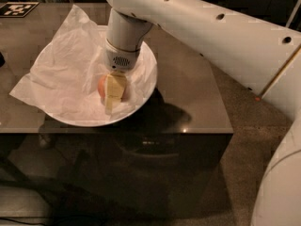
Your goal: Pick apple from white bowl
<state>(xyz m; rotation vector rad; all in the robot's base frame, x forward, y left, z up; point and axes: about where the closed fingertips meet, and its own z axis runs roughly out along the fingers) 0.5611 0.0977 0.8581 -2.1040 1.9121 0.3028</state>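
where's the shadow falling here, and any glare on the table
In the camera view, the arm's dark shadow lies on the table just right of and in front of the white bowl. A small glare spot sits near the table's front edge. The gripper, down in the bowl at the apple, is brightly lit.
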